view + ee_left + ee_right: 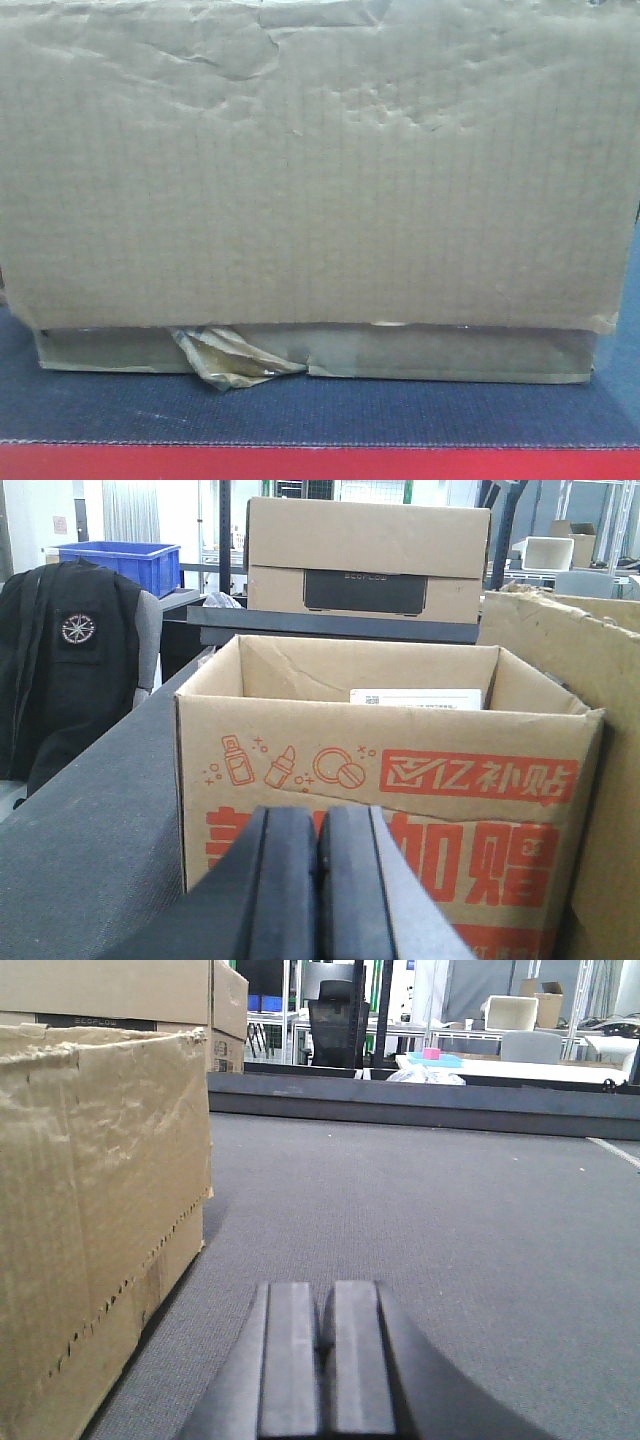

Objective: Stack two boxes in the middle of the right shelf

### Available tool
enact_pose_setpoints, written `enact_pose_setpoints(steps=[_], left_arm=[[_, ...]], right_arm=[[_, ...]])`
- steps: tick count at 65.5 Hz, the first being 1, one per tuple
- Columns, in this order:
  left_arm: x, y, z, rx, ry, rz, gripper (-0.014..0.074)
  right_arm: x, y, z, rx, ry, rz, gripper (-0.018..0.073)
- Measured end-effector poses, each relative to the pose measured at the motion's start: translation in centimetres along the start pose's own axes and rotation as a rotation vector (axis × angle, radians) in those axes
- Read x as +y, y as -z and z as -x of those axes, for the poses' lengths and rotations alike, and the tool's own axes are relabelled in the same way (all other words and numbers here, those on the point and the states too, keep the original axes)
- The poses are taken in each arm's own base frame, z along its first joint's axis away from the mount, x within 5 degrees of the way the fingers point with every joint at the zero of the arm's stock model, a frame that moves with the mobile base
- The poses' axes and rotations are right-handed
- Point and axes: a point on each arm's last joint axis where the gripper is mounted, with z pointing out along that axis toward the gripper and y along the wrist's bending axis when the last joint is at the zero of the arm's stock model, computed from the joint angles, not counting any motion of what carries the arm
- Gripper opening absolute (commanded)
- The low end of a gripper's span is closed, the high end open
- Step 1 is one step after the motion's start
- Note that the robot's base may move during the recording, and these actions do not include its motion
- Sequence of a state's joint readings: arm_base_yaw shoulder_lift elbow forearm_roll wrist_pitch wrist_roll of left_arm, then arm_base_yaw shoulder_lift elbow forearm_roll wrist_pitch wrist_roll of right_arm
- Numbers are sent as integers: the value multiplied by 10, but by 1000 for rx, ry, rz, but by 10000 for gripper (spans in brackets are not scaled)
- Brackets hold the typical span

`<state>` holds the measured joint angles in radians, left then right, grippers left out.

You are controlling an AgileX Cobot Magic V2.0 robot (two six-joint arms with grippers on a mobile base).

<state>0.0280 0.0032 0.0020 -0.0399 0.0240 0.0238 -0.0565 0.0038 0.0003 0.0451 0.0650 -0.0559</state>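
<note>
Stacking looks not yet started, by my reading. The plain box (320,170) sits on the grey mat (320,415) of the bench. Its creased face fills the front view, and a crumpled tape scrap (230,360) sticks out at its lower edge. The mat's red edge (320,462) runs along the near side. Metal shelving appears only in the background of the wrist views, and nothing shows on top of this box. The left fingers (285,880) are pressed together with nothing between them; the right fingers (290,1360) are likewise closed and empty. Both lifts and the placing are left to do.

The front view gives only that one face. The left wrist view adds a printed box (400,780), open-topped with red lettering, right ahead of the left fingers. To its right is part of a plain brown wall, farther back a closed carton (365,555) with a dark panel, and far left a blue bin (120,560). Which of these is the second box to stack I cannot tell. The right wrist view shows the plain box's side on the left, with the mat stretching away ahead of the right fingers.
</note>
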Motion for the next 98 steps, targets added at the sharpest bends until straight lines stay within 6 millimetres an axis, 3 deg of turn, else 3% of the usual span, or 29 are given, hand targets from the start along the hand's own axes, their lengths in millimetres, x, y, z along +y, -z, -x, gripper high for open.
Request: enact_pose_setpoints(steps=[63, 67, 82, 89, 98], left_arm=[[0, 0, 3, 6, -3, -1, -111], [0, 2, 14, 28, -9, -2, -111], [-1, 12, 87, 109, -40, 1, -111], [-2, 1, 117, 212, -40, 0, -111], [-2, -30, 142, 437, -39, -1, -111]], right_arm=[[0, 0, 0, 0, 0, 0, -162], [0, 0, 0, 0, 0, 0, -162], [0, 0, 0, 0, 0, 0, -162], [0, 0, 0, 0, 0, 0, -162], [0, 0, 0, 0, 0, 0, -162]])
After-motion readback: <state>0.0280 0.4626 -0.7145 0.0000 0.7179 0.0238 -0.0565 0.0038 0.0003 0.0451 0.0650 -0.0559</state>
